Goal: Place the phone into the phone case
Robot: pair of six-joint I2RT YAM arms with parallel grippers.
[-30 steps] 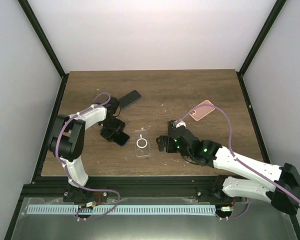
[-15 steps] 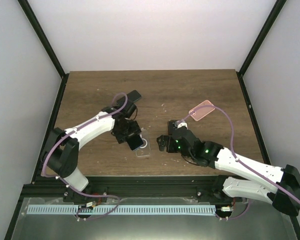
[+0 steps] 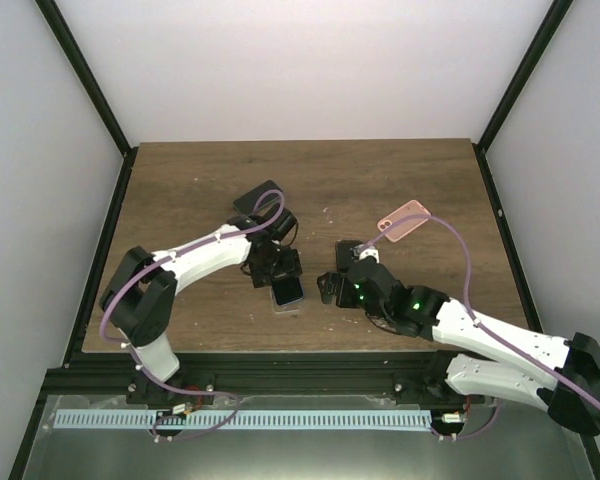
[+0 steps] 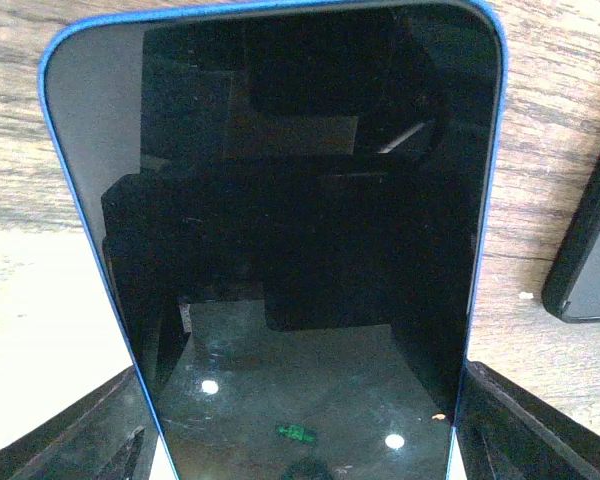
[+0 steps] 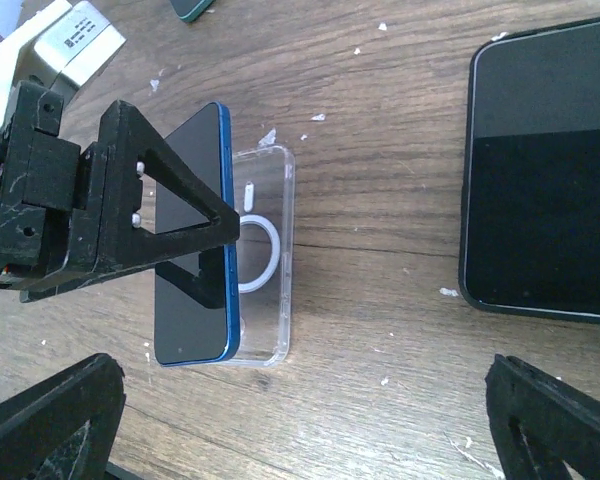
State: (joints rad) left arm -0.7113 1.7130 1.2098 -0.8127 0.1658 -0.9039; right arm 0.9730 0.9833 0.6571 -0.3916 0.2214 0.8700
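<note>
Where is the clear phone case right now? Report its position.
Right wrist view: the clear phone case lies flat left of centre, partly beneath the blue phone gripped by the left end effector; a black phone lies to its right.

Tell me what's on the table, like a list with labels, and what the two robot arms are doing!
blue phone: gripped by the left end effector, tilted over the clear phone case, not seated in it
clear phone case: flat on the wooden table, ring mark showing
right end effector: open, holding nothing, beside the case
black phone: flat on the table, near the right end effector
pink case: lying on the right part of the table
dark phone: lying beyond the left arm
</note>
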